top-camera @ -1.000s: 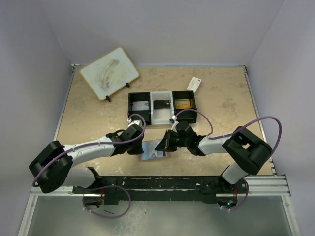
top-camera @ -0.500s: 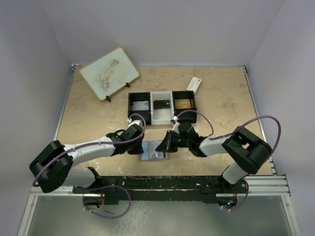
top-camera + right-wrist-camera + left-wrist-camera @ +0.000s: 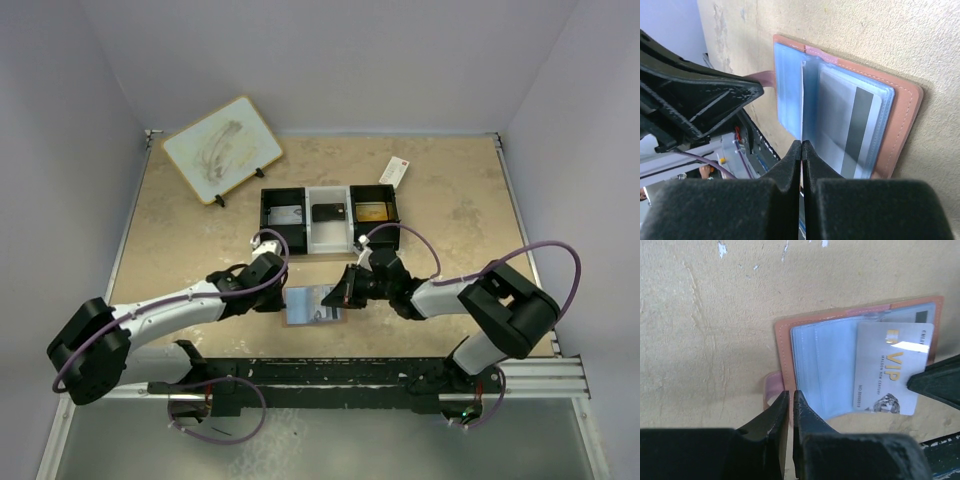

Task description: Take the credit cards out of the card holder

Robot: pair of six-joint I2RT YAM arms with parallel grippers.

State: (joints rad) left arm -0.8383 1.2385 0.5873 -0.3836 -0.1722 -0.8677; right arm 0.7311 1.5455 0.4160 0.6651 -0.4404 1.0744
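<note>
The card holder [image 3: 300, 304] lies open on the table between my two arms, salmon leather with bluish clear pockets [image 3: 827, 367]. A silvery credit card [image 3: 890, 367] marked VIP sticks halfway out of a pocket toward the right. My right gripper [image 3: 801, 146] is shut on that card's edge, which shows as a thin line between its jaws. A second credit card [image 3: 855, 127] with a dark stripe sits inside a pocket. My left gripper [image 3: 790, 396] is shut, with its tips on the card holder's left edge [image 3: 782, 355] by the strap.
A black-and-white three-compartment tray [image 3: 264, 220] behind the holder has a card in each compartment. A white packet with a red end [image 3: 394, 172] lies behind it on the right. A pale board on a stand [image 3: 222, 148] is at the back left. A metal rail [image 3: 350, 375] runs along the near edge.
The raised page of the card holder has come down flatter. My right gripper has shifted slightly right with the silvery card. My left arm's elbow has swung down and left.
</note>
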